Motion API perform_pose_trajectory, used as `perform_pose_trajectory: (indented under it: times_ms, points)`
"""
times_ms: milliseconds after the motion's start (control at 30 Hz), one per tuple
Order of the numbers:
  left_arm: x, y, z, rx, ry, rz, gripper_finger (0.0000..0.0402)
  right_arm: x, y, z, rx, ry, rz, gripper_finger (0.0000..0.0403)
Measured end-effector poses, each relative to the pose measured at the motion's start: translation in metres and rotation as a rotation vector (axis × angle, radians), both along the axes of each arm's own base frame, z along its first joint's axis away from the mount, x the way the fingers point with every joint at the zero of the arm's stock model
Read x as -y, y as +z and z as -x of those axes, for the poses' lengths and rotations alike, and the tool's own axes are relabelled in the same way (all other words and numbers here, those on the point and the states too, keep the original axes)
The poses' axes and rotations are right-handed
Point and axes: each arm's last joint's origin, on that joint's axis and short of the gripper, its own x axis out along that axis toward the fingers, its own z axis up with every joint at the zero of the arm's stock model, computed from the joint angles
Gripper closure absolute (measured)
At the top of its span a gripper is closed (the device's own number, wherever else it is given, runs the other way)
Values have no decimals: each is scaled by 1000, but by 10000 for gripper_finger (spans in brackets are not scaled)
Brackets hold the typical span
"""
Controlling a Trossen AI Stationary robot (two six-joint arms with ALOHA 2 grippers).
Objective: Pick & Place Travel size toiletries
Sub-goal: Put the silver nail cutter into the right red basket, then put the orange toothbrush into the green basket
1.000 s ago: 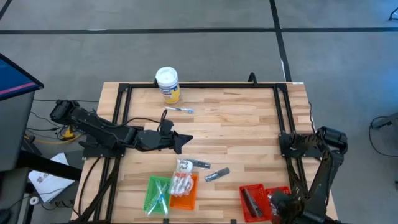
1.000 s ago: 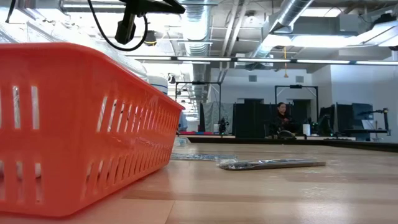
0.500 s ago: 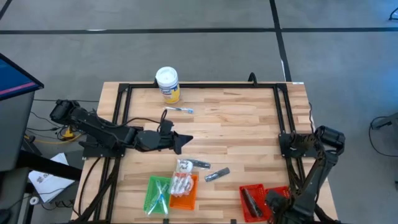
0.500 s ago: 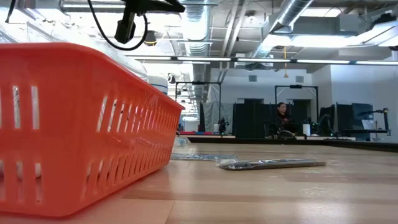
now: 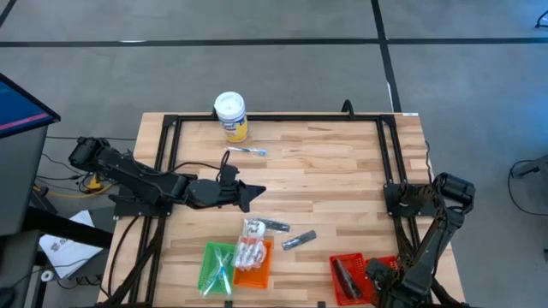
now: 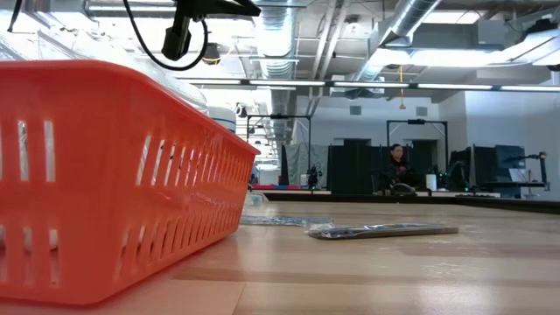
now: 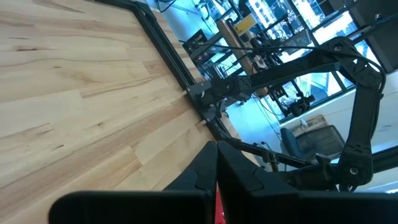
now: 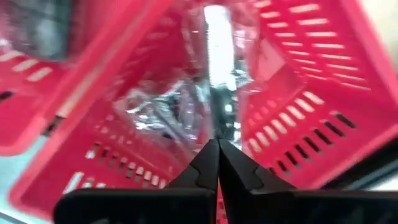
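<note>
Loose travel size toiletries lie flat on the table near its near edge: a dark grey tube [image 5: 276,226] [image 6: 381,231] and a silvery piece [image 5: 299,240]. A thin stick [image 5: 246,151] lies farther back. More fill the green tray [image 5: 217,265] and the orange tray [image 5: 253,263]. My left gripper [image 5: 253,195] [image 7: 216,163] hovers shut above the table's middle, holding nothing. My right gripper [image 5: 377,275] [image 8: 217,155] is shut and points down into the red tray [image 5: 335,278], over crinkly silvery pieces [image 8: 155,106]. My right gripper points down into the red tray from above. A bright silvery strip [image 8: 214,81] runs straight ahead of its shut fingertips. I cannot tell whether the tips touch or pinch it.
A white-lidded tub with a yellow label [image 5: 230,115] stands at the far edge. The orange tray's wall [image 6: 105,175] fills the low view's left. A black frame [image 5: 274,117] borders the table. Bare wood lies across the table's middle and right [image 5: 342,180].
The right arm has shifted slightly above the red tray, its wrist moving a little toward the table's left and its forearm straightening. The left arm and the loose toiletries have kept still.
</note>
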Motion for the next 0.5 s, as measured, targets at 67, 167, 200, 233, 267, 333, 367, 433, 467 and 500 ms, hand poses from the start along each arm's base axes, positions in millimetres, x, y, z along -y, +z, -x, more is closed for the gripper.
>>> perform_pose_trajectory:
  times_ms: [67,167,200,233,267,333,367,433,467,500]
  points:
    - [0,0,0,0,0,0,401,2,0,1,-27,-1,16,401]
    - [0,0,0,0,0,0,401,4,3,3,-42,10,46,400]
    - [0,0,0,0,0,0,401,4,6,3,-46,21,54,401]
    - [0,0,0,0,0,0,401,4,9,2,-46,42,61,402]
    - [0,0,0,0,0,0,401,5,13,2,-45,61,75,402]
    - [0,0,0,0,0,0,401,7,21,2,-54,82,116,401]
    - [0,0,0,-1,0,0,401,8,26,1,-59,94,132,402]
    - [0,0,0,-1,0,-1,401,9,36,-3,-53,129,155,402]
    - [0,0,0,-2,-1,-6,401,10,40,-5,-45,143,167,402]
    - [0,0,0,-4,-3,-13,401,11,44,-7,-37,154,176,402]
